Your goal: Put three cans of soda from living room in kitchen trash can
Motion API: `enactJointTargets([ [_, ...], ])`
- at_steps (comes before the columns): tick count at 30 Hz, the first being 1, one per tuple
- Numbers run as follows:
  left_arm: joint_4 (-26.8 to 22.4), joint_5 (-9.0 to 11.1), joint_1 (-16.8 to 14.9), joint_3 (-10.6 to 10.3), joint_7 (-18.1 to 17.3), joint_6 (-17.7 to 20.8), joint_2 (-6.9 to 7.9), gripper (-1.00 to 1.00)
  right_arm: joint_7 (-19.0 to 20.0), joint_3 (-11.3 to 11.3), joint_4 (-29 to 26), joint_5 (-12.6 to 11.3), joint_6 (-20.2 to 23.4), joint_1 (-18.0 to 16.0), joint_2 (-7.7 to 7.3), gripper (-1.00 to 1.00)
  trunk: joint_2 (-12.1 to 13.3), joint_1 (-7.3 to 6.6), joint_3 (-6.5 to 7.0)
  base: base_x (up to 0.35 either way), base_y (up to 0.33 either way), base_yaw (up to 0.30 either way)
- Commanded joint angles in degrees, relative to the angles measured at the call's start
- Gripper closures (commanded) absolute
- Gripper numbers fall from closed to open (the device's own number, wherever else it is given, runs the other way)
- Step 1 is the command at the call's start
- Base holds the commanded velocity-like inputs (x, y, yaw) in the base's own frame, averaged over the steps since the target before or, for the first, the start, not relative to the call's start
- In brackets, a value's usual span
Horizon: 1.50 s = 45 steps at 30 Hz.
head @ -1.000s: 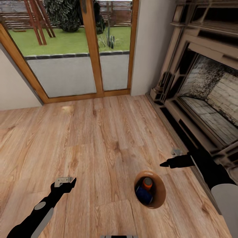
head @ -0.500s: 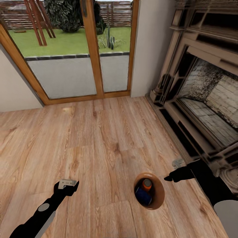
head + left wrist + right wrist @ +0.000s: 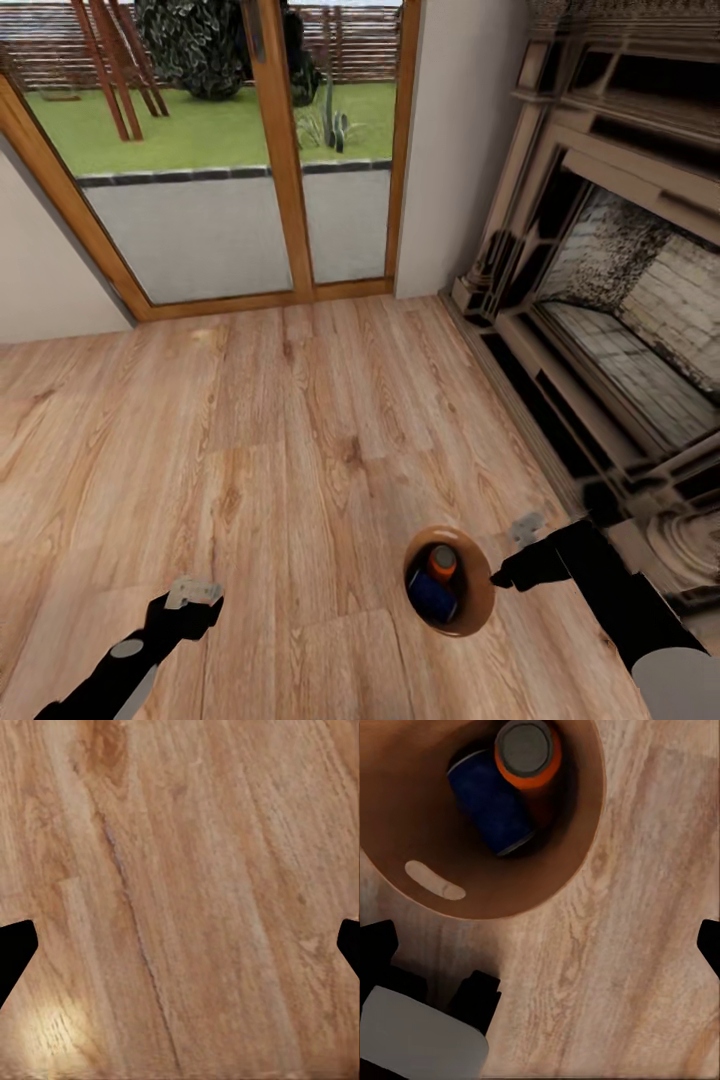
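Note:
The tan-brown trash can (image 3: 482, 600) stands upright on the light wood floor of the living room. Inside it an orange can of soda (image 3: 443, 562) stands beside a blue can of soda (image 3: 432, 596). In the head view my right gripper (image 3: 500, 578) sits just right of the bin's rim. In the right wrist view the right gripper (image 3: 541, 943) is open over bare floor, beside the bin (image 3: 435, 840) that holds the orange can (image 3: 526, 750) and the blue can (image 3: 487, 806). My left gripper (image 3: 195, 598) is open and empty over floor planks (image 3: 180, 941), well left of the bin.
A fireplace (image 3: 620, 300) with a dark surround lines the right side, close to my right arm. Wood-framed glass doors (image 3: 280, 150) stand at the far wall. A pale grey part of the robot (image 3: 420, 1039) lies near the bin.
My right gripper has moved down beside the bin's rim. The left gripper has drawn back toward me. The bin and cans have stayed put.

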Motion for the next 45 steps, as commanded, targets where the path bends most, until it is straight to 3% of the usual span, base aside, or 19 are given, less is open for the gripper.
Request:
enactJointTargets([
  [1,0.18,0.0,0.04,-0.11,0.07,0.29,-0.01,-1.0,-0.83,-0.02,0.03,-0.07,-0.04,1.0,0.75,-1.0,0.42,-0.23,0.19,0.0,0.0,0.0],
  [9,3.44,-0.01,0.3,-0.23,0.03,0.25,-0.02,-1.0,-1.57,-0.36,0.16,-0.38,-0.68,4.69,1.3,-1.0,3.62,-1.98,1.62,0.0,0.0,0.0],
  [15,8.81,-0.06,0.4,-0.24,-0.31,-2.91,-0.02,-1.0,-1.91,-0.84,1.36,-0.48,-5.97,7.81,1.15,-1.0,6.03,-3.3,2.7,0.0,0.0,0.0],
  [18,10.51,-0.05,0.41,-0.27,-0.45,-4.07,-0.02,-1.0,-1.97,-2.87,1.75,-0.48,-7.78,9.72,1.07,-1.0,7.23,-3.96,3.24,0.0,0.0,0.0],
  [25,11.63,-0.03,0.49,-0.25,-0.53,-4.9,-0.02,-1.0,-1.77,-11.32,4.17,-0.48,-15.31,14.33,0.95,-1.0,10.04,-5.5,4.5,0.0,0.0,0.0],
  [27,12.13,-0.01,0.5,-0.24,-0.57,-4.98,-0.02,-1.0,-1.45,-15.24,8.11,-0.48,-19.59,15.55,0.81,-1.0,10.84,-5.94,4.86,0.0,0.0,0.0],
  [31,13.76,0.08,0.51,-0.27,-0.6,-5.29,-0.02,-1.0,-1.4,-19.91,13.27,-0.47,-24.94,16.22,0.66,-1.0,12.45,-6.82,5.57,0.0,0.0,0.0],
  [32,14.57,0.04,0.51,-0.29,-0.61,-5.9,-0.02,-1.0,-1.54,-21.97,15.97,-0.38,-27.16,16.39,0.58,-1.0,12.85,-7.04,5.75,0.0,0.0,0.0],
  [37,16.34,0.0,0.51,-0.3,-0.62,-6.81,-0.02,-1.0,-1.75,-24.35,21.39,-0.23,-30.51,16.57,0.2,-1.0,14.85,-8.13,6.65,0.0,0.0,0.0],
  [42,24.38,-0.02,0.51,-0.31,-0.62,-8.06,-0.27,-1.0,-2.01,-26.14,32.18,-0.39,-37.47,16.67,-1.52,-1.0,16.86,-9.23,7.55,0.0,0.0,0.0],
  [45,27.53,-0.02,0.51,-0.31,-0.62,-8.59,-0.57,-1.0,-2.09,-27.42,35.39,-0.41,-39.44,16.68,-1.84,-1.0,18.06,-9.89,8.09,0.0,0.0,0.0],
])
